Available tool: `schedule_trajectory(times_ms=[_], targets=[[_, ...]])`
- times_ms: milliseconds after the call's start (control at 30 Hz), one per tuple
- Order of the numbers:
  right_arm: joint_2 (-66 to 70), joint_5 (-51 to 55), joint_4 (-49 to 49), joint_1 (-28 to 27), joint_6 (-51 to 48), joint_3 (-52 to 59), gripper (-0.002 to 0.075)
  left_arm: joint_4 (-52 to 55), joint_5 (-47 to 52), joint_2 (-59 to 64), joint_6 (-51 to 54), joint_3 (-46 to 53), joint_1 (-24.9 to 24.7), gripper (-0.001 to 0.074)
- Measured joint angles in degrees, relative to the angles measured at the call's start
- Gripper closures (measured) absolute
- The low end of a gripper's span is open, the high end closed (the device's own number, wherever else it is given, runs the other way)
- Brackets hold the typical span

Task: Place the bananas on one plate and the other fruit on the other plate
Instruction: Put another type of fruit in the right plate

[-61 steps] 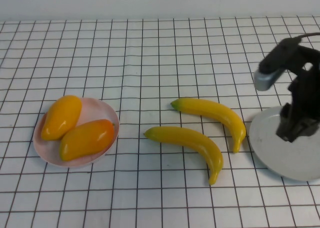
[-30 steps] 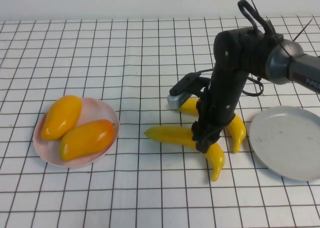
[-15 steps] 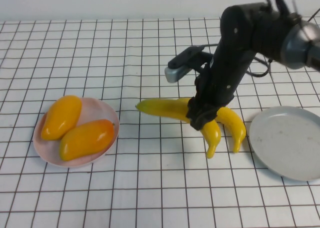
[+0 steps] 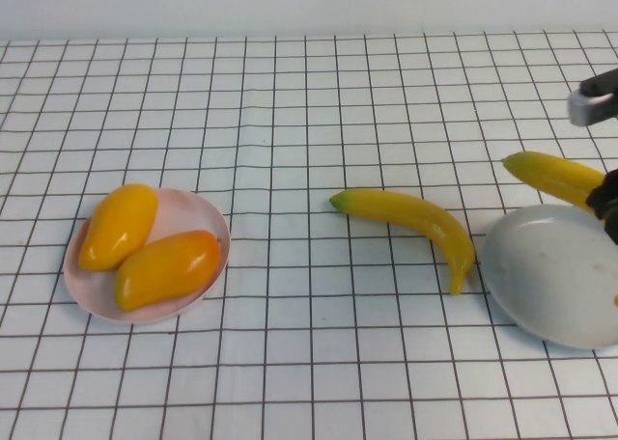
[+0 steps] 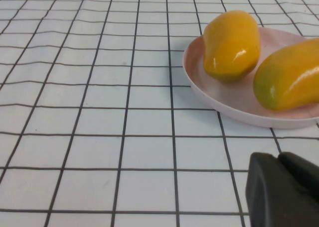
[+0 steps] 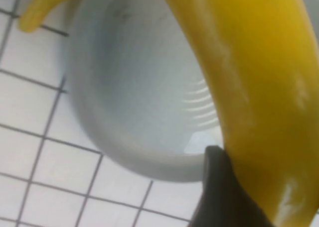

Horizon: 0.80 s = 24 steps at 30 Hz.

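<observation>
My right gripper (image 4: 608, 206) at the table's right edge is shut on one banana (image 4: 552, 177) and holds it over the far rim of the grey-blue plate (image 4: 550, 286). In the right wrist view the held banana (image 6: 249, 77) hangs above the plate (image 6: 134, 87), with one dark finger (image 6: 214, 187) against it. The second banana (image 4: 410, 218) lies on the table just left of that plate. Two orange-yellow fruits (image 4: 118, 225) (image 4: 169, 266) lie on the pink plate (image 4: 208, 218) at the left. My left gripper (image 5: 279, 160) is shut and empty, near the pink plate (image 5: 224, 100), and is out of the high view.
The table is covered by a white cloth with a black grid (image 4: 290, 122). A pale wall runs along the far edge. The tip of the lying banana (image 6: 37, 13) shows beside the plate's rim in the right wrist view.
My right arm lifted the nearer banana from the table centre and carried it right, over the grey-blue plate. The other banana, the fruits and both plates have stayed put.
</observation>
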Motion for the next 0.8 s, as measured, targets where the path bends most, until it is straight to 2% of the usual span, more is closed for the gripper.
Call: schedule_trajectory(times_ms=[167, 400, 533, 800], targets=[[2.5, -2.2, -0.1, -4.7, 0.3, 0.7, 0.0401, 0.0, 0.0, 0.0, 0.0, 0.0, 0.0, 0.0738], [9.7, -6.6, 0.2, -4.8, 0.4, 0.7, 0.0399, 0.0, 0.0, 0.0, 0.0, 0.0, 0.0, 0.0739], [12.6, -9.1, 0.5, -4.8, 0.6, 0.7, 0.0359, 0.0, 0.0, 0.0, 0.0, 0.0, 0.0, 0.0739], [13.1, -6.9, 1.8, -4.8, 0.6, -2.5, 0.0321, 0.0, 0.0, 0.0, 0.0, 0.0, 0.0, 0.0739]])
